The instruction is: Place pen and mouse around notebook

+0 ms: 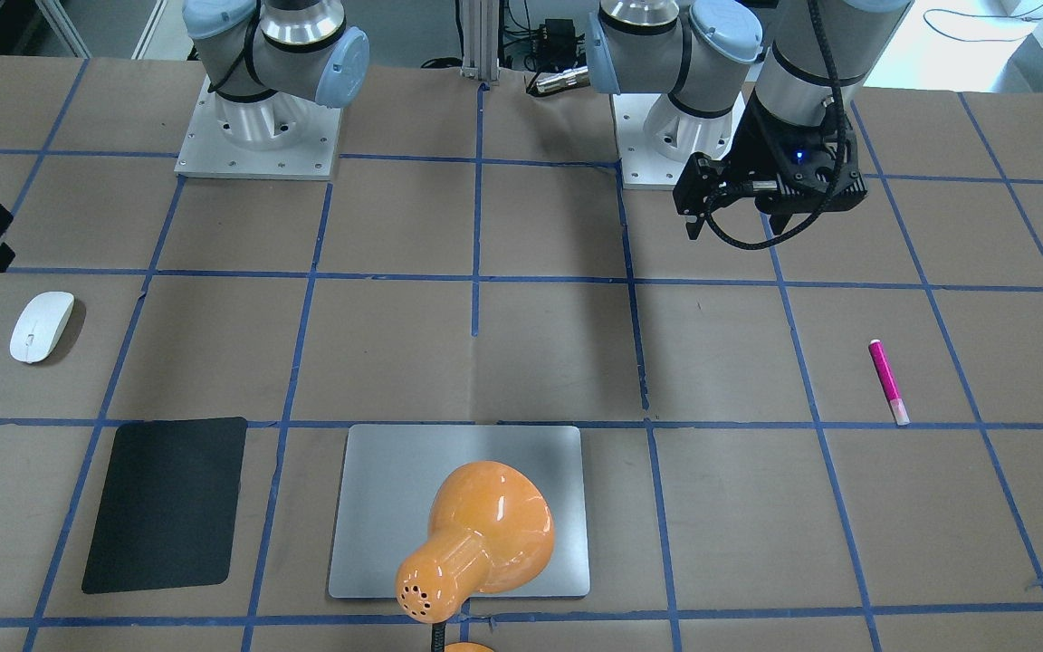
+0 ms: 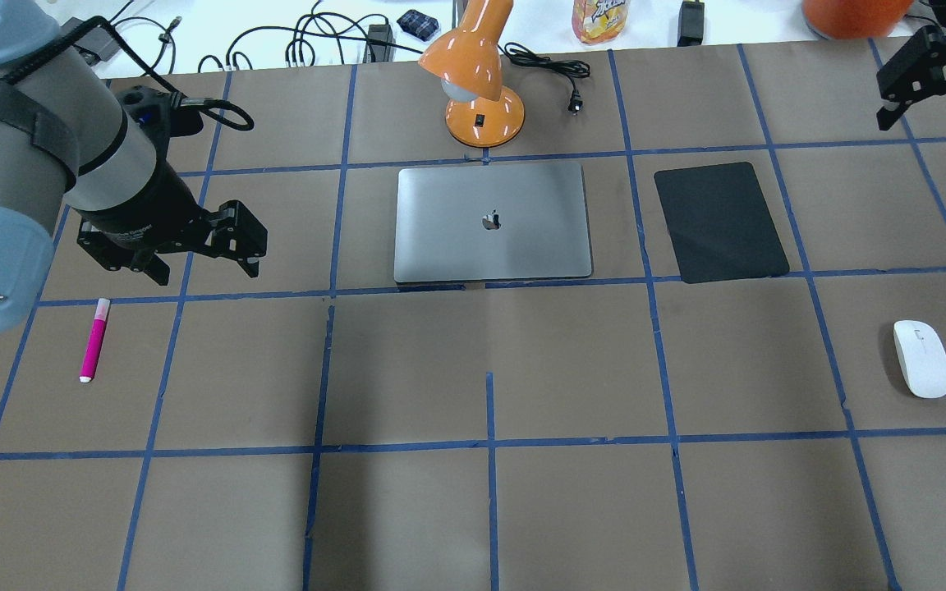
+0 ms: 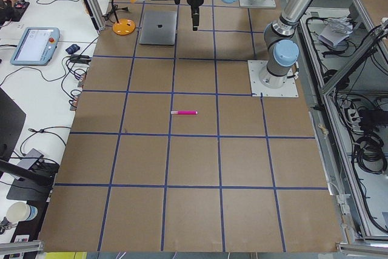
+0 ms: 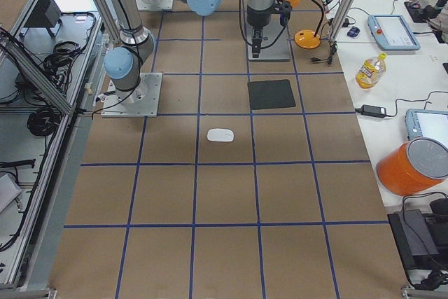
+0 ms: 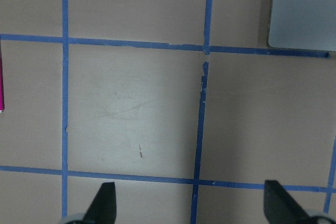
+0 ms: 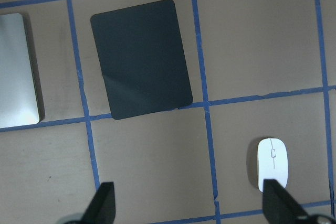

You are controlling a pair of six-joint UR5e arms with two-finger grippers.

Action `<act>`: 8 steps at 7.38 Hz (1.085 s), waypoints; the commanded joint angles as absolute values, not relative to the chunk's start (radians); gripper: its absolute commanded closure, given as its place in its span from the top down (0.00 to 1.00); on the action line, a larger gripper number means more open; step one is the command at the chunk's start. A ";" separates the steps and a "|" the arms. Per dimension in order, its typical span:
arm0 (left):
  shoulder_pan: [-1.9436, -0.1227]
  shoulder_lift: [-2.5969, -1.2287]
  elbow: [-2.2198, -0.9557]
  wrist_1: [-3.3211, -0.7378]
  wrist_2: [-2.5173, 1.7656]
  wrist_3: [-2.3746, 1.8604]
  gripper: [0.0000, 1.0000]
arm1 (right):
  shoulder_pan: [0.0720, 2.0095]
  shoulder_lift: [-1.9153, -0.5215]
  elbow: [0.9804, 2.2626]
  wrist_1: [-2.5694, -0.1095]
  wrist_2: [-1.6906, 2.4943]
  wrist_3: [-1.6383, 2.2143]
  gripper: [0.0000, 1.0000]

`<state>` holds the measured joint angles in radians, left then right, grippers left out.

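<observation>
Table (image 2: 571, 509) w/ blue tape grid. Notebook (image 2: 492, 222) lies flat at centre, far side from robot. An orange lamp (image 2: 477, 82) stands just beyond it. Black pad (image 2: 721, 222) lies beside the notebook on robot's right, not touching. L gripper (image 2: 202, 264) hovers over table, fingers apart, nothing held. R gripper (image 2: 937, 115) likewise: spread, empty, up in the air. Mouse (image 2: 921, 359) sits far right, well apart from notebook. Pen (image 2: 94, 340) lies far left, near L gripper, untouched.
</observation>
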<state>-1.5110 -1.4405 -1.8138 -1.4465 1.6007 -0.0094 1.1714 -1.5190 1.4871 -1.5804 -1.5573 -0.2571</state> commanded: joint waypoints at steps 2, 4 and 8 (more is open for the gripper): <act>-1.511 -1.437 -1.815 -1.448 1.605 -0.002 1.00 | 0.999 -1.480 1.602 -1.597 -1.562 -0.565 1.00; -1.508 -1.434 -1.830 -1.447 1.606 -0.002 1.00 | 0.919 -1.479 1.792 -1.792 -1.626 -0.635 1.00; -1.412 -1.440 -1.856 -1.402 1.605 0.131 1.00 | 0.813 -1.447 2.172 -2.297 -1.612 -0.693 1.00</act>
